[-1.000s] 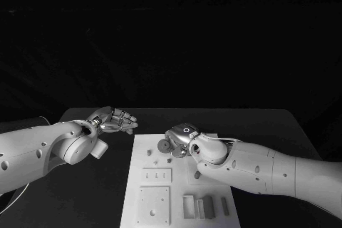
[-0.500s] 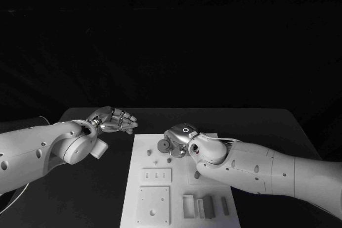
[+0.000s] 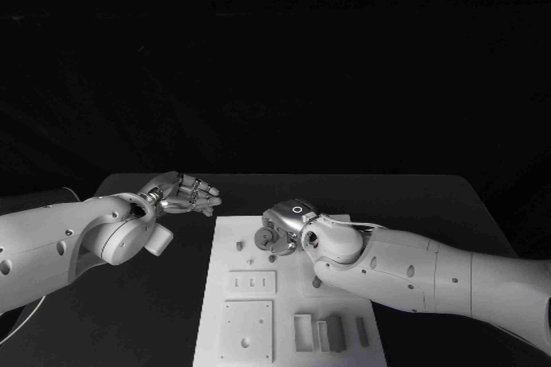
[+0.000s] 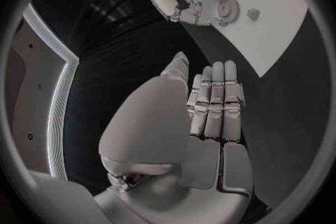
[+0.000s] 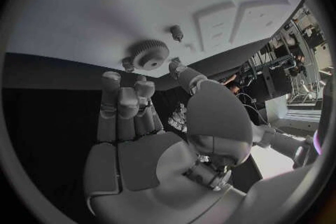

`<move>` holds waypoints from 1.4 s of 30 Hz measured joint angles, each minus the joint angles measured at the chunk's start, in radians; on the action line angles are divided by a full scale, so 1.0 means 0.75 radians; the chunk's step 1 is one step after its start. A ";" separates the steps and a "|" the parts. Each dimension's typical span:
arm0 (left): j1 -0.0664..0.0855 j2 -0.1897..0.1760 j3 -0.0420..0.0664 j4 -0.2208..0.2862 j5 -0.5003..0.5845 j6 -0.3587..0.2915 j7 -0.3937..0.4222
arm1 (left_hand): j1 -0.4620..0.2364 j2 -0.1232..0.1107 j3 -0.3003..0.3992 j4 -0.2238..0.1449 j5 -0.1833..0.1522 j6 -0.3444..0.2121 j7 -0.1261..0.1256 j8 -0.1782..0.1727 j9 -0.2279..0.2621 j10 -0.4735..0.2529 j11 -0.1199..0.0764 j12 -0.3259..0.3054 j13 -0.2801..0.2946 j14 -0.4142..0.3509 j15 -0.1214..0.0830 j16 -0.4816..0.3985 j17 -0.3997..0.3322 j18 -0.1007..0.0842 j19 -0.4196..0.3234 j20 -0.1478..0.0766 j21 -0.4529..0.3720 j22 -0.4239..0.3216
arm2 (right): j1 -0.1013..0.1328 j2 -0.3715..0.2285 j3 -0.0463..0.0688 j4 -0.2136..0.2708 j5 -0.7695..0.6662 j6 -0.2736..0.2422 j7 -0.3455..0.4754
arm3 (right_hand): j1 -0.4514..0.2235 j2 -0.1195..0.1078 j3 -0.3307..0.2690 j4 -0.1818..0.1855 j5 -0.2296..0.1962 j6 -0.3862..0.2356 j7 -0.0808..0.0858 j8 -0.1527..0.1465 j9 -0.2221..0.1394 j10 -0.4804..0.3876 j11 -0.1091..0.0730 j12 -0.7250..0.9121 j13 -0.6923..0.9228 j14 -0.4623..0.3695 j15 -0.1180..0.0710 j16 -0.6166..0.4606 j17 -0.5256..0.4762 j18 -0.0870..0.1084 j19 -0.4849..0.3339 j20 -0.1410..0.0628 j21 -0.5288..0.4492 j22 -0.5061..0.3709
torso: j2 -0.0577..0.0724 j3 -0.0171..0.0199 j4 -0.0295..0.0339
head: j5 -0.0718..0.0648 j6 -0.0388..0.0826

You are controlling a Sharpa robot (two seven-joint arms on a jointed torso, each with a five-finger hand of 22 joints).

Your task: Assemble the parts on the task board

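Lower middle of the head frame: white board (image 3: 230, 335) on the black table (image 3: 459, 200). At its near end a square plate (image 3: 248, 329) and upright slotted blocks (image 3: 327, 333); a smaller plate with slots (image 3: 252, 283) just beyond.

Centre: right hand (image 3: 287, 226) low over the board's far end, fingers curled toward a gear (image 3: 267, 239) that sits on the board. The wrist picture shows the fingertips (image 5: 143, 89) just beside the gear (image 5: 150, 54), not closed on it; nothing held. A small peg (image 5: 176, 32) stands near the gear.

Centre left: left hand (image 3: 184, 194) over bare table off the board's far left corner, fingers straight and loosely together, empty (image 4: 210, 117).
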 measured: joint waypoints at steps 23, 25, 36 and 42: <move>0.000 -0.007 0.000 0.007 0.000 -0.001 -0.001 | 0.000 0.000 0.000 0.000 0.000 0.000 0.000 0.000 0.000 -0.005 0.005 0.000 0.000 0.000 0.000 -0.005 0.002 -0.001 0.000 0.000 0.000 0.001 | 0.000 0.013 0.000 -0.033 0.015 0.030 0.013 | 0.154 0.121 -0.013 -0.177 -0.005 0.000 0.000 0.030 0.008 0.000 0.000 0.005 0.000 0.005 -0.004 0.000 0.004 0.000 -0.009 -0.014 0.000 0.000 | 0.000 0.0009 -0.0012 | 0.001 0.004; 0.000 -0.007 0.000 0.007 0.000 -0.001 -0.001 | 0.000 0.000 0.000 0.000 0.000 0.000 0.000 0.000 0.000 -0.005 0.005 0.000 0.000 0.000 0.000 -0.005 0.002 -0.001 0.000 0.000 0.000 0.001 | 0.000 0.021 0.000 -0.045 0.016 0.036 0.016 | 0.155 0.123 -0.018 -0.189 -0.005 0.000 0.000 0.030 0.008 0.000 0.000 0.005 0.000 0.005 -0.004 0.000 0.004 0.000 -0.009 -0.015 0.000 0.000 | 0.000 0.0009 -0.0012 | 0.001 0.004; 0.000 -0.006 0.000 0.006 0.000 -0.001 -0.001 | 0.000 0.000 0.000 0.000 0.000 -0.007 0.003 0.000 0.000 -0.005 0.005 0.000 0.000 0.000 0.000 -0.005 0.002 -0.002 0.000 0.000 0.000 0.001 | -0.006 0.032 -0.003 -0.069 0.028 0.061 0.027 | 0.093 0.060 -0.010 -0.138 -0.005 0.000 0.000 0.031 0.002 0.000 0.000 0.005 -0.003 0.005 -0.004 0.000 0.003 0.000 -0.015 -0.010 0.000 0.000 | 0.000 0.0013 0.0006 | -0.001 0.000; 0.000 -0.006 0.000 0.006 0.000 -0.001 -0.001 | 0.000 0.000 0.000 0.000 0.000 -0.008 0.001 0.000 0.000 -0.005 0.005 0.000 0.000 0.000 0.000 -0.005 0.003 -0.002 0.000 0.000 0.000 0.001 | -0.007 0.027 -0.003 -0.066 0.034 0.067 0.030 | 0.088 0.056 -0.004 -0.126 -0.005 0.000 0.000 0.031 0.002 0.000 0.000 0.005 -0.003 0.005 -0.004 0.000 0.003 0.000 -0.015 -0.010 0.000 0.000 | 0.000 0.0013 0.0005 | 0.002 -0.001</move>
